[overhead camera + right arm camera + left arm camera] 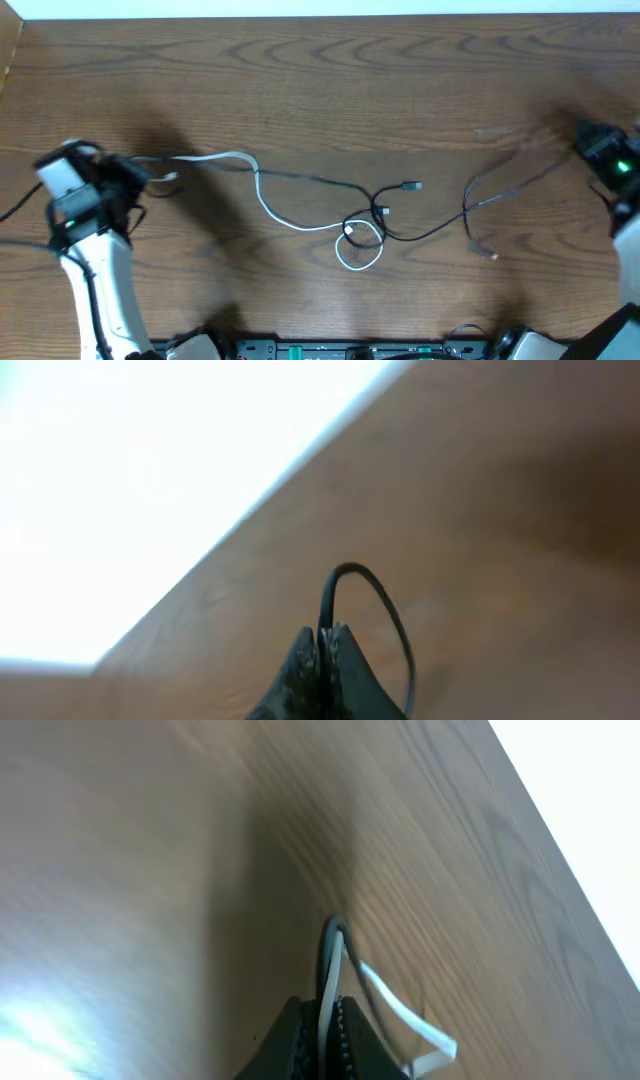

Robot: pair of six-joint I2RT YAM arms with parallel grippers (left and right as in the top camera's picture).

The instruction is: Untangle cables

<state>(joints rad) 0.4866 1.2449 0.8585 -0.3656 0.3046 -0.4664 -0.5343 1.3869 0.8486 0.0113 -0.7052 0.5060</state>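
Cables (372,228) knotted mid-table (300,80) nearer the front edge, left gripper (330,1008) clamped tight on white cable (228,156) at the left edge, right gripper (322,637) pinching black cable (440,228) at the right edge; pull-apart step, next probably needs spreading outward.

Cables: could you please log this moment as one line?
left claw: shut on white cable | right claw: shut on black cable | tangle: not undone
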